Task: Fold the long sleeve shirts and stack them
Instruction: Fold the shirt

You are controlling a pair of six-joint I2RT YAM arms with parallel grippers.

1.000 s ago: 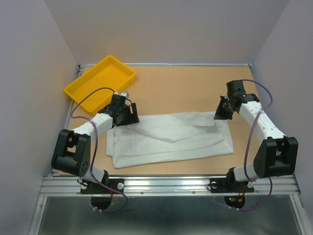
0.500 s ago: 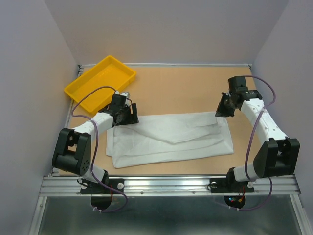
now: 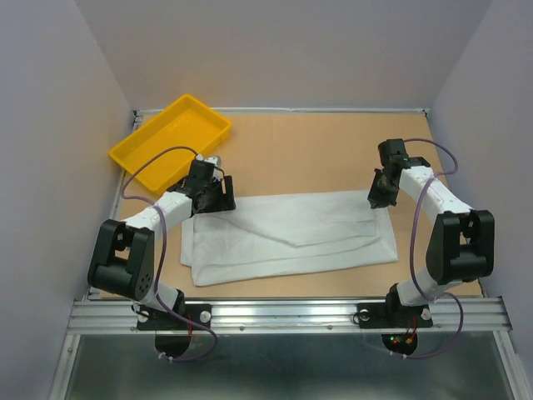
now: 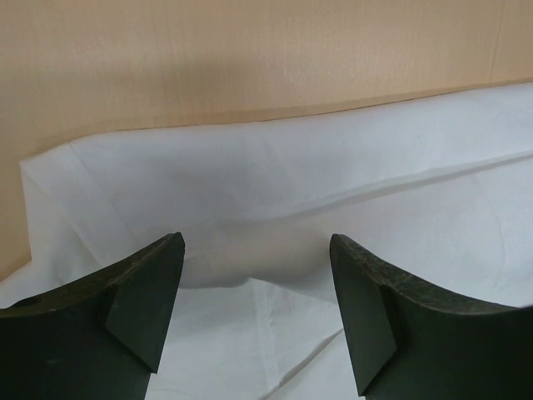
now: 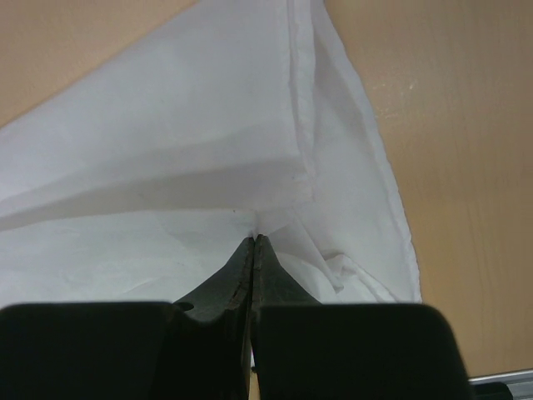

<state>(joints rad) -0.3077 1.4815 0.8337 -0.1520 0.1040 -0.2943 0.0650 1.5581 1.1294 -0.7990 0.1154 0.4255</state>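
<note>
One white long sleeve shirt [image 3: 287, 235] lies folded into a wide band across the middle of the table. My left gripper [image 3: 218, 193] hangs open just above its far left corner. In the left wrist view both dark fingers [image 4: 125, 308] stand wide apart over the white cloth [image 4: 333, 167], with nothing between them. My right gripper [image 3: 379, 193] is at the shirt's far right corner. In the right wrist view its jaws [image 5: 254, 237] are pressed together, pinching a fold of the layered shirt edge [image 5: 250, 142], and the cloth draws toward the tips.
A yellow plastic tray [image 3: 171, 140] sits at the far left corner of the table, just behind my left arm. Bare brown tabletop [image 3: 308, 154] lies beyond the shirt, and grey walls close in on three sides.
My right gripper has shifted slightly at the shirt's far right corner, and the raised top layer there now lies flatter. The right arm's elbow has swung inward. The left arm has not moved.
</note>
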